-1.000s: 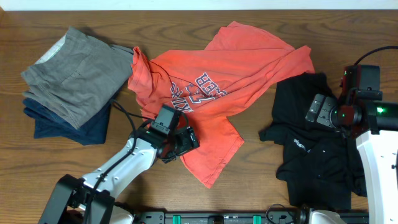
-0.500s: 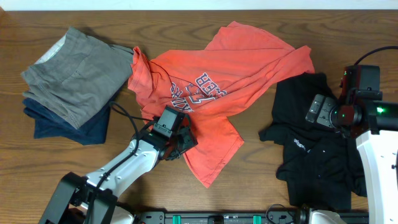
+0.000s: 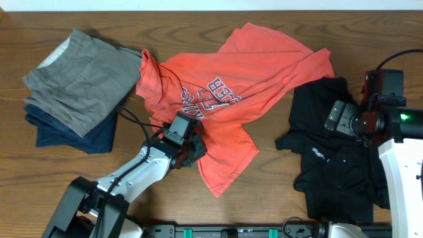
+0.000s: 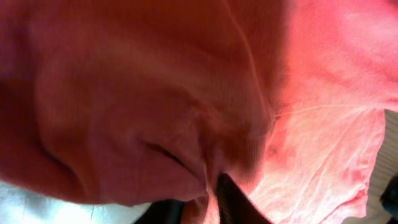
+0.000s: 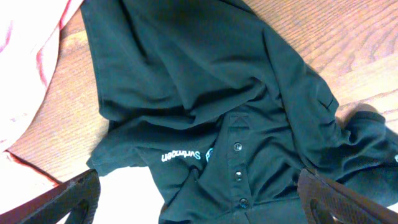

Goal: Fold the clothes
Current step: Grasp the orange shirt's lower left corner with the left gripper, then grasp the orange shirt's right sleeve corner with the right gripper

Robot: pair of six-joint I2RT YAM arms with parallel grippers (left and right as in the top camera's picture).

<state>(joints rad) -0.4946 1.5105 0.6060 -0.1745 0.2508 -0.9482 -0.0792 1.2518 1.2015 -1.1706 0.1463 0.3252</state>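
Overhead: four garments on the table (image 3: 39, 192). One coral-red T-shirt (image 3: 251, 73) lies crumpled at centre. One black garment (image 3: 330, 158) is spread at right. One grey garment (image 3: 82, 79) sits folded on one navy garment (image 3: 66, 135) at left.

Left wrist: the left gripper (image 4: 205, 205) pinches a T-shirt fold.

Right wrist: the right gripper (image 5: 199, 199) is spread wide above the black garment.

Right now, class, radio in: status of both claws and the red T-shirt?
Left claw shut on coral-red T-shirt, near edge. Right claw open above black shirt. T-shirt crumpled, not yet folded. Black shirt close beside it.
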